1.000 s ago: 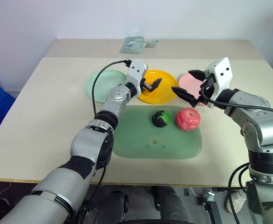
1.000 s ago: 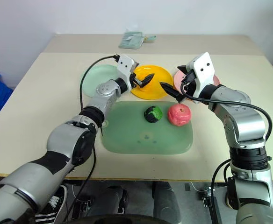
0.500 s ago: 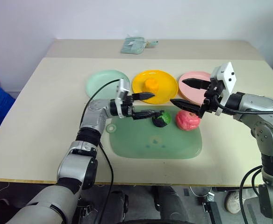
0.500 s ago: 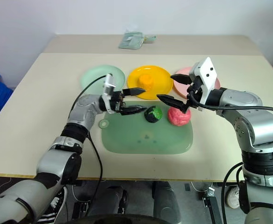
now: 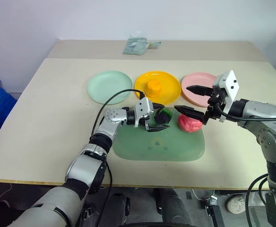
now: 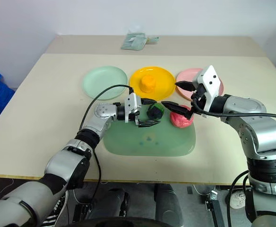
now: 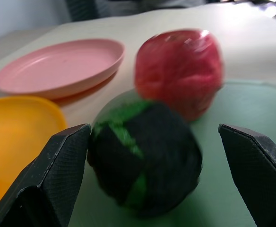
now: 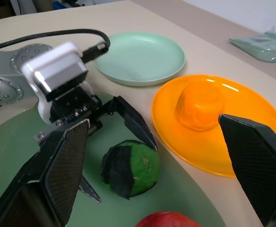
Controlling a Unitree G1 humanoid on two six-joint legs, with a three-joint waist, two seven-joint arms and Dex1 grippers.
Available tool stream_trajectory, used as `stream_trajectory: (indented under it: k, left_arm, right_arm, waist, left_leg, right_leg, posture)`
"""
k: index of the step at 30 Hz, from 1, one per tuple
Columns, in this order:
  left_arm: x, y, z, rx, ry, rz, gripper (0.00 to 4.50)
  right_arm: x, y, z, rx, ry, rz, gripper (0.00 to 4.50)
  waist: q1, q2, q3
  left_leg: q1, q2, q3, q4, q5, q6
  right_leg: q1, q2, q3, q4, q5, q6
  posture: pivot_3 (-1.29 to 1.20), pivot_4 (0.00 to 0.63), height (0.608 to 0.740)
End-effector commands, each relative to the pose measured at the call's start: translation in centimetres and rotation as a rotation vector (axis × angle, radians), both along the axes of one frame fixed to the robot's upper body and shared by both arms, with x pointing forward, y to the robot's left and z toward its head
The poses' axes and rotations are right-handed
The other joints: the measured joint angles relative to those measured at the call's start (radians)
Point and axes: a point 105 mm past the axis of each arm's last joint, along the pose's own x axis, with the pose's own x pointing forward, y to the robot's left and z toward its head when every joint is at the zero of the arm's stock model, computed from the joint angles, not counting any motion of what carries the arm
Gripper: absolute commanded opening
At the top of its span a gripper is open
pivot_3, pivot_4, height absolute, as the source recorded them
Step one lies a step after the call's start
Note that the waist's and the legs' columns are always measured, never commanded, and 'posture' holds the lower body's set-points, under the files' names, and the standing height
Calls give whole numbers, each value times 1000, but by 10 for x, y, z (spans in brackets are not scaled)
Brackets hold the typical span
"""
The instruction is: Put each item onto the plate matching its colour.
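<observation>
On the green board point(image 5: 161, 146), your left claw point(image 5: 158, 117) stands released around the green ball point(image 5: 163, 116); centre it before squeezing. Your right claw point(image 5: 194, 100) hangs released too.

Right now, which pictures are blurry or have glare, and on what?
Left wrist view: the pinkish-red toy is smeared with a white glint on top, and the green-and-black ball is soft-edged. Right wrist view: the left hand's white housing is blurred, with glints on the orange plate.
</observation>
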Motion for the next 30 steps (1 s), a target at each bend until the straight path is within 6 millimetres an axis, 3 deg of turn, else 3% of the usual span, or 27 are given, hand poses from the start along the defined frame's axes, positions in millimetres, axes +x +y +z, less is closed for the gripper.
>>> stream_trajectory:
  k: [1, 3, 11, 16, 25, 30]
  left_arm:
    - [-1, -8, 10, -18, -44, -23, 3926]
    - [-1, -9, 10, -14, -62, -18, 3269]
    - [7, -5, 20, -77, -46, 33, 3269]
    - [28, 10, 52, -321, 73, 161, 3269]
    - [45, 67, 87, -602, 113, 358, 3269]
    - [69, 129, 92, -664, 14, 738, 3269]
  right_arm:
    - [-5, -2, 15, -13, -72, -2, 4500]
    - [-5, -2, 15, -15, -72, -3, 4500]
    - [-4, 0, 15, -16, -77, 3, 4500]
    - [-3, 1, 16, -14, -81, 5, 4500]
    - [2, 4, 14, -4, -92, 2, 4500]
    - [4, 13, 19, 23, -104, 23, 4500]
  waist:
    - [0, 0, 0]
    - [0, 0, 0]
    - [0, 0, 0]
    - [-1, 0, 0]
    - [-2, 0, 0]
    - [-2, 0, 0]
  left_leg:
    - [0, 0, 0, 0, 0, 0]
    - [0, 0, 0, 0, 0, 0]
    - [0, 0, 0, 0, 0, 1]
    - [0, 0, 0, 0, -1, 1]
    - [0, 0, 0, 0, 0, -1]
    - [0, 0, -1, 0, 1, -1]
  right_leg:
    - [0, 0, 0, 0, 0, 0]
    - [0, 0, 0, 0, 0, 0]
    - [0, 0, 0, 0, 0, 0]
    - [0, 0, 0, 0, 0, 0]
    - [0, 0, 0, 0, 0, 0]
    - [-1, 0, 0, 1, 0, 0]
  posture:
    - [0, 150, 740]
    - [0, 150, 740]
    - [0, 150, 740]
    - [0, 150, 740]
    - [0, 150, 740]
    - [0, 150, 740]
